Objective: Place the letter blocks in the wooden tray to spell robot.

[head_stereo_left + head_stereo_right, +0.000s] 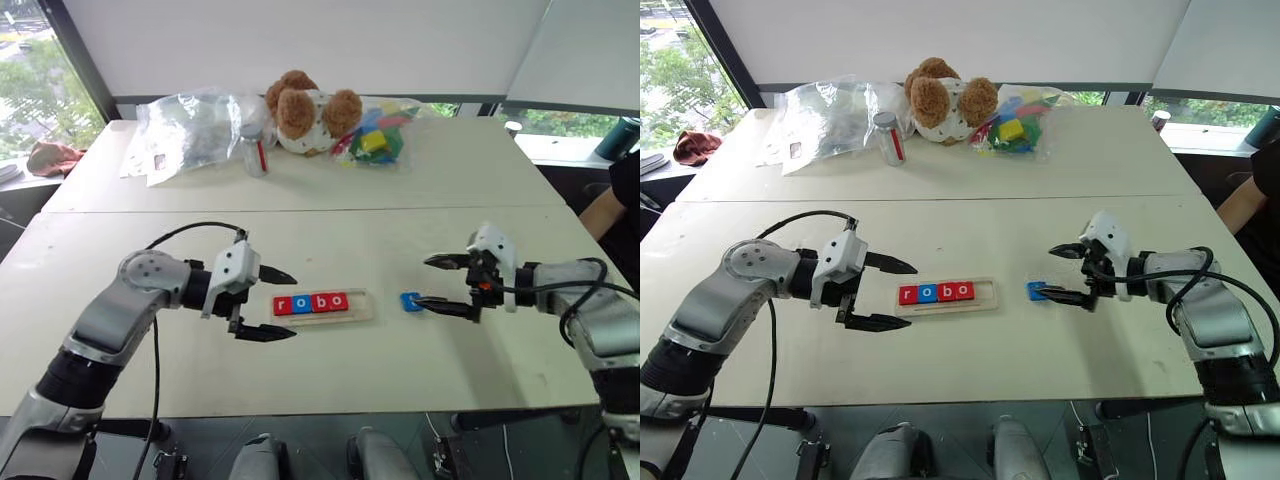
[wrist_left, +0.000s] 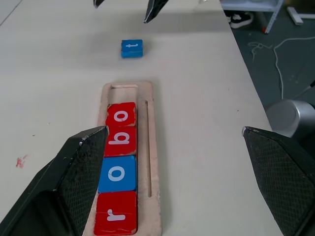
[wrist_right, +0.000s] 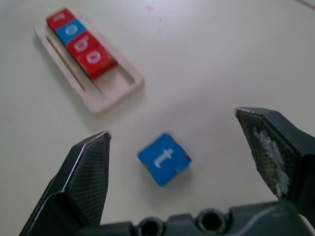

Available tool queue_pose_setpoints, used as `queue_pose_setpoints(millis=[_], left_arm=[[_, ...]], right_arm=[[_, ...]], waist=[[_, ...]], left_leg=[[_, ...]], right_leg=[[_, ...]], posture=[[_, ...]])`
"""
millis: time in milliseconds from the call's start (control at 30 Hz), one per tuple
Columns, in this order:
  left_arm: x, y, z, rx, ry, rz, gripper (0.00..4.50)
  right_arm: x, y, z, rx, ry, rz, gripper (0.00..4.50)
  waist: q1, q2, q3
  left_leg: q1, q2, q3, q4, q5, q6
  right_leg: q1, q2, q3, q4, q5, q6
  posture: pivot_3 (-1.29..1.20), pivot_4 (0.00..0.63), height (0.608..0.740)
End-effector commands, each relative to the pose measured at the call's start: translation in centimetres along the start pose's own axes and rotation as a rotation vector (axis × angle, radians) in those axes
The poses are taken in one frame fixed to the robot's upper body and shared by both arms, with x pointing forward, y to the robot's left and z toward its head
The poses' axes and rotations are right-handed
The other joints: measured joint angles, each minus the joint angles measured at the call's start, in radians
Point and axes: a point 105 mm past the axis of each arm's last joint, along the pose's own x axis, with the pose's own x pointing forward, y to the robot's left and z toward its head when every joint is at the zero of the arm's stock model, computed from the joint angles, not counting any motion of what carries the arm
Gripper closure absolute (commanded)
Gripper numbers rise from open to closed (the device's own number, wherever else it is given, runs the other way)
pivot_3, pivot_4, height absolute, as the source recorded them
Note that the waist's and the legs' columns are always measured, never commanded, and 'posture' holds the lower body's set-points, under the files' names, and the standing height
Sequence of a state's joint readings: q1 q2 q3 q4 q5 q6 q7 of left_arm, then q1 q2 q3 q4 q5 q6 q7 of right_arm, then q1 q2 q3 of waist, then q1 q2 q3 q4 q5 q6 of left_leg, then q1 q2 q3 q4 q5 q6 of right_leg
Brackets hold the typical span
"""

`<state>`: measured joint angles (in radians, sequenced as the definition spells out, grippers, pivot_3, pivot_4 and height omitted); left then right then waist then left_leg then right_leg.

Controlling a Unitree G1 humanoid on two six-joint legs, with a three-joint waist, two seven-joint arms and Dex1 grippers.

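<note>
**Four tiles in the tray, the "t" loose on the tabletop**

The wooden tray (image 1: 322,306) lies lengthwise on the white tabletop (image 1: 330,240), toward its front edge and about midway between the side edges. Four letter blocks (image 1: 311,302) sit in it side by side, touching: a red "r", a blue "o", a red "b" and a red "o". They fill the tray from its left end; the slot at its right end holds no tile.

The fifth tile, a blue "t" block (image 1: 411,301), lies flat on the bare tabletop just beside the tray's right end, apart from it, turned at a slight angle to the tray.

The left claw (image 1: 277,304) hovers just off the tray's left end, pointing along it, its two black fingers spread wide and holding nothing. The right claw (image 1: 429,282) points toward the tray from the right, fingers also spread wide and empty; the lower fingertip (image 1: 424,301) is right by the "t" block, though contact cannot be told.

Along the far edge of the tabletop lie a crumpled clear plastic bag (image 1: 190,130), a small bottle (image 1: 255,150), a brown teddy bear (image 1: 308,110) and a bag of coloured toy blocks (image 1: 376,138).
</note>
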<state>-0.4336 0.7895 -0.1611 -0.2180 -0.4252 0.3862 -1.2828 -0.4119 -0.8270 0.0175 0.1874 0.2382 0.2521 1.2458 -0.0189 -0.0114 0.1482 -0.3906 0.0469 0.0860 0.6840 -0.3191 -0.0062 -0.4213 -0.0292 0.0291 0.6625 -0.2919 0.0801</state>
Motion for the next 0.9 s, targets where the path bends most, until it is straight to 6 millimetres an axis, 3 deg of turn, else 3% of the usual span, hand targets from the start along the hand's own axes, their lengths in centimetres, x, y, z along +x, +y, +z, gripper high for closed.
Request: queue_pose_setpoints(millis=[33, 200, 567, 700, 833, 900], left_arm=[[-0.9, 0.0, 0.9, 0.024, -0.005, 0.048, 0.00], [-1.7, -0.2, 0.4, -0.003, 0.022, 0.086, 0.00], [-2.0, 0.2, 0.3, 0.003, 0.050, 0.106, 0.00], [-2.1, 0.1, 0.2, -0.002, 0.058, 0.110, 0.00], [-2.3, 0.1, -0.2, -0.010, 0.071, 0.116, 0.00], [-2.4, 0.1, -0.2, -0.011, 0.072, 0.119, 0.00]], right_arm=[[0.4, 0.1, -0.9, -0.078, 0.008, 0.087, 0.09], [0.8, 1.0, -2.0, -0.172, 0.055, 0.206, 0.09], [2.3, -0.5, -2.1, -0.246, 0.062, 0.240, 0.09], [2.8, -0.4, -2.3, -0.238, 0.053, 0.263, 1.35], [3.2, -0.5, -1.4, -0.245, 0.010, 0.256, 3.36], [3.2, -0.6, -0.9, -0.235, -0.012, 0.246, 3.38]], waist=[[0.001, 0.000, 0.000], [0.004, 0.001, 0.000], [0.004, 0.001, 0.001], [0.003, 0.001, 0.001], [-0.001, 0.001, 0.000], [-0.001, 0.001, 0.001]], left_leg=[[0.000, 0.000, 0.000, 0.000, 0.000, 0.000], [-0.001, 0.003, 0.000, 0.000, 0.000, 0.000], [0.001, 0.002, 0.002, 0.000, 0.002, -0.003], [0.001, 0.002, 0.002, 0.001, 0.004, -0.007], [0.002, 0.002, 0.002, 0.001, 0.004, -0.006], [0.002, 0.002, 0.002, 0.001, 0.004, -0.006]], right_leg=[[0.000, 0.000, 0.000, 0.000, 0.000, 0.000], [-0.001, 0.000, 0.000, 0.000, 0.000, 0.000], [-0.001, -0.001, 0.001, 0.002, 0.000, -0.001], [0.000, -0.001, 0.001, 0.002, 0.000, -0.001], [0.000, -0.001, 0.001, 0.003, 0.000, -0.001], [0.001, -0.001, 0.001, 0.003, 0.000, -0.001]], posture=[[0.00, 0.150, 0.740], [0.00, 0.150, 0.740], [0.00, 0.150, 0.740], [0.00, 0.150, 0.740], [0.00, 0.150, 0.740], [0.00, 0.150, 0.740]])
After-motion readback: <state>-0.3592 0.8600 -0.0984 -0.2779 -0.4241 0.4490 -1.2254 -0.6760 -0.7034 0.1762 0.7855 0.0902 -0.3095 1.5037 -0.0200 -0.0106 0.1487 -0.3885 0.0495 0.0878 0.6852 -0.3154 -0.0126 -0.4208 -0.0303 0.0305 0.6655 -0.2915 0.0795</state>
